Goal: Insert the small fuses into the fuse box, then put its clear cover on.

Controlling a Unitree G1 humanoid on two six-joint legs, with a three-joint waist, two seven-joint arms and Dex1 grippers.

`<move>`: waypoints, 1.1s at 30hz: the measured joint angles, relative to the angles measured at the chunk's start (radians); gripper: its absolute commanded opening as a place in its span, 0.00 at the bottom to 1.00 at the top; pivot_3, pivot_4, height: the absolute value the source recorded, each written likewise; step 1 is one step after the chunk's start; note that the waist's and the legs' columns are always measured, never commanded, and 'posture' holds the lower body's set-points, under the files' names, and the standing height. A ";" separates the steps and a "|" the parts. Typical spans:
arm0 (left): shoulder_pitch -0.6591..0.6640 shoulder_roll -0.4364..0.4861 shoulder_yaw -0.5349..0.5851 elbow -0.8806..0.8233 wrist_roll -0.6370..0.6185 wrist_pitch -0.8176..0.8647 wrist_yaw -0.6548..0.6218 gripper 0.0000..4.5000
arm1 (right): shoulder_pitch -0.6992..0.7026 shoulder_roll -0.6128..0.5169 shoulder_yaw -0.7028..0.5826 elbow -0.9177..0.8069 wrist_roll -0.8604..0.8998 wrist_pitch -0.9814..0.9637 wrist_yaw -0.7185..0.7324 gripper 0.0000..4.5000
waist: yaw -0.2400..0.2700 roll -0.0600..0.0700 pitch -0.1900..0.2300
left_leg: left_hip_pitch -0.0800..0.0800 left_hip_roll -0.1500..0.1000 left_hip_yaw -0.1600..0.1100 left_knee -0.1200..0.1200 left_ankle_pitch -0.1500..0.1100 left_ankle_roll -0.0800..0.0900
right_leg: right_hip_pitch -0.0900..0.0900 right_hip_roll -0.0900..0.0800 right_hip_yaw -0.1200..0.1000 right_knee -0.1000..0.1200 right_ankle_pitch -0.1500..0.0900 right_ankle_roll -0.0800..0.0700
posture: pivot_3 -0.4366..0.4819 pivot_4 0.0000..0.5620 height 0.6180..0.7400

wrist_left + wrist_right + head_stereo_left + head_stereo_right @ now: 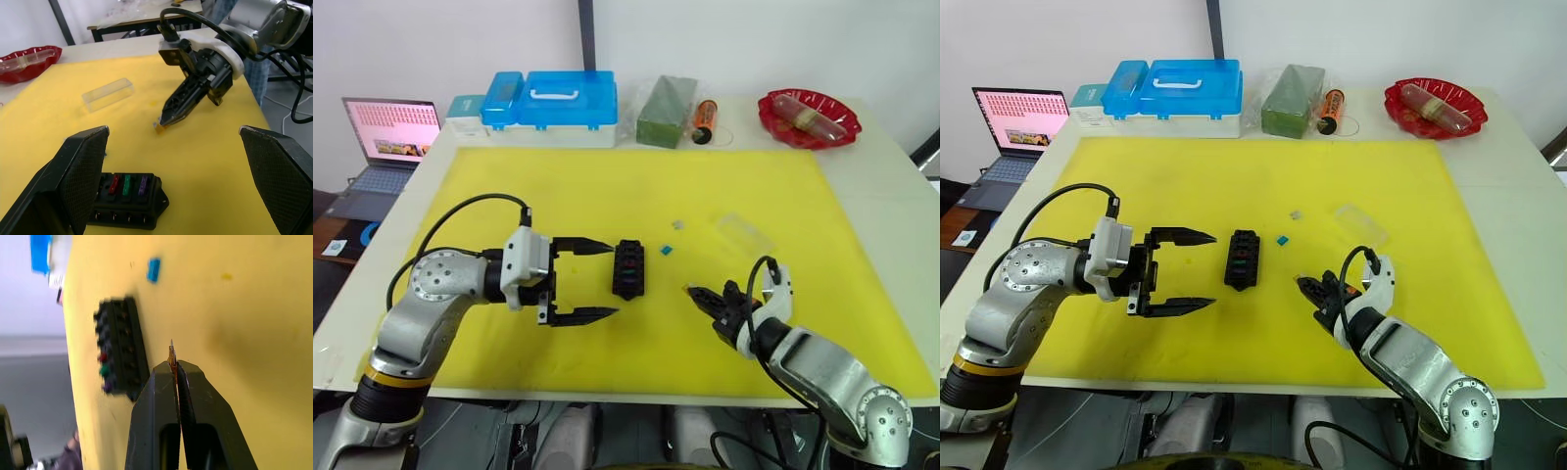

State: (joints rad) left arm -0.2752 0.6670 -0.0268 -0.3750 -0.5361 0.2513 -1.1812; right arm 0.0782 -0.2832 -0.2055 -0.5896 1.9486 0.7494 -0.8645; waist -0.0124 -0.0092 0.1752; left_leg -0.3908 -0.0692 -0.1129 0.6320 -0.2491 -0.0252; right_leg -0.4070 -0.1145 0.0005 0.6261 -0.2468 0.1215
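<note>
The black fuse box lies on the yellow mat, with red, green and purple small fuses seated in its slots. My left gripper stands open just left of the box, its fingers apart from it. To the right of the box, my right gripper is shut on a tan fuse that sticks out past the fingertips. A loose teal fuse and a grey one lie beyond the box. The clear cover rests farther right.
A blue-lidded storage case, a green packet, an orange tube and a red bowl line the table's far edge. An open laptop sits off to the far left.
</note>
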 measured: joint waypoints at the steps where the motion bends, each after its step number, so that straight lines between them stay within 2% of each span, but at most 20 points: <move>1: 0.000 0.000 0.000 0.000 0.000 0.000 0.000 1.00 | 0.000 -0.003 0.007 0.001 0.000 -0.015 -0.002 0.01 | 0.001 0.000 0.000 | 0.000 0.000 0.000 0.000 0.000 0.000 | 0.000 0.000 0.000 0.000 0.000 0.000 | 0.48 0.27 1.00; 3: 0.000 0.000 0.000 0.000 0.000 0.000 0.002 1.00 | 0.005 -0.012 0.026 0.002 0.000 -0.036 -0.002 0.01 | 0.000 0.000 0.000 | 0.000 0.000 0.000 -0.001 0.000 0.000 | 0.000 0.000 0.000 0.000 0.000 0.000 | 0.48 0.27 1.00; 6: 0.000 -0.006 0.000 0.000 0.000 -0.001 0.007 1.00 | 0.044 -0.067 0.044 0.013 0.001 -0.018 0.058 0.16 | 0.000 0.000 0.000 | 0.000 0.000 0.000 -0.001 0.000 0.000 | 0.000 0.000 0.000 0.000 0.000 0.000 | 0.48 0.27 1.00; 10: 0.011 -0.011 -0.001 -0.001 0.000 -0.001 0.012 1.00 | 0.092 -0.199 0.031 0.038 0.006 0.055 0.226 0.47 | 0.001 0.000 0.000 | 0.000 0.000 0.000 0.000 0.000 0.000 | 0.001 0.000 0.000 -0.002 0.000 0.000 | 0.48 0.27 1.00; 14: 0.021 -0.012 -0.001 -0.009 0.000 -0.001 0.010 1.00 | 0.127 -0.448 -0.020 0.090 0.018 0.198 0.508 0.75 | 0.002 0.001 0.000 | 0.000 0.000 0.000 0.000 0.000 0.000 | 0.004 0.000 -0.001 -0.006 0.000 -0.001 | 0.48 0.27 1.00; 17: 0.028 -0.012 -0.003 -0.016 0.000 -0.005 0.004 1.00 | 0.045 -0.671 -0.024 0.190 0.018 0.348 0.730 0.95 | 0.001 0.001 0.000 | 0.000 0.001 0.002 0.001 0.000 0.001 | 0.006 0.000 -0.001 -0.010 0.001 -0.002 | 0.48 0.27 1.00; 19: 0.035 -0.015 -0.013 -0.017 0.001 -0.017 -0.001 1.00 | -0.165 -0.801 0.030 0.280 -0.058 0.473 0.906 0.95 | -0.005 0.001 0.001 | 0.000 0.003 0.004 0.001 0.000 0.002 | 0.005 0.001 -0.002 -0.011 0.002 -0.004 | 0.48 0.27 1.00; 21: 0.039 -0.020 -0.023 -0.019 0.003 -0.026 -0.006 1.00 | -0.386 -0.843 0.121 0.330 -0.220 0.531 1.106 0.95 | -0.004 0.002 0.001 | 0.000 0.006 0.005 0.001 0.000 0.002 | 0.004 0.004 -0.003 -0.011 0.002 -0.004 | 0.48 0.27 1.00; 24: 0.038 -0.025 -0.038 -0.020 0.005 -0.037 -0.006 1.00 | -0.687 -0.836 0.352 0.402 -0.564 0.520 1.441 0.95 | 0.003 0.001 0.001 | -0.002 0.011 0.005 -0.001 -0.001 0.001 | 0.002 0.010 -0.004 -0.012 0.003 -0.004 | 0.48 0.27 1.00; 25: 0.037 -0.026 -0.039 -0.019 0.006 -0.039 -0.005 1.00 | -0.760 -0.822 0.438 0.434 -0.671 0.502 1.535 0.91 | 0.005 0.001 0.001 | -0.004 0.011 0.004 -0.001 -0.001 0.001 | 0.001 0.011 -0.005 -0.012 0.004 -0.003 | 0.48 0.27 1.00; 27: 0.035 -0.029 -0.039 -0.020 0.006 -0.042 -0.002 1.00 | -0.823 -0.792 0.540 0.484 -0.814 0.477 1.646 0.82 | 0.009 0.001 0.001 | -0.006 0.012 0.004 -0.001 -0.001 0.001 | -0.001 0.011 -0.005 -0.012 0.004 -0.002 | 0.48 0.27 1.00; 29: 0.036 -0.029 -0.039 -0.022 0.007 -0.042 0.005 1.00 | -0.872 -0.766 0.639 0.533 -0.944 0.460 1.751 0.68 | 0.007 0.001 0.001 | -0.010 0.011 0.004 -0.001 -0.001 0.001 | -0.005 0.011 -0.004 -0.012 0.004 -0.002 | 0.48 0.27 1.00; 32: 0.052 -0.027 -0.039 -0.034 0.009 -0.042 0.013 1.00 | -0.900 -0.755 0.714 0.542 -1.067 0.430 1.874 0.68 | 0.004 0.001 0.001 | -0.017 0.011 0.003 0.001 -0.001 0.001 | -0.012 0.010 -0.003 -0.011 0.007 -0.001 | 0.48 0.27 1.00; 33: 0.063 -0.025 -0.039 -0.041 0.009 -0.042 0.017 1.00 | -0.909 -0.745 0.722 0.549 -1.097 0.426 1.902 0.64 | 0.003 0.001 0.001 | -0.017 0.011 0.003 0.001 -0.001 0.001 | -0.013 0.010 -0.003 -0.011 0.007 -0.002 | 0.48 0.27 1.00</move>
State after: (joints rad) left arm -0.2121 0.6416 -0.0656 -0.4159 -0.5268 0.2093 -1.1641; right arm -0.8304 -1.0284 0.5163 -0.0409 0.8520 1.1757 1.0376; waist -0.0096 -0.0080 0.1765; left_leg -0.4080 -0.0583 -0.1098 0.6328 -0.2499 -0.0241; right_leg -0.4204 -0.1043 -0.0024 0.6147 -0.2393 0.1197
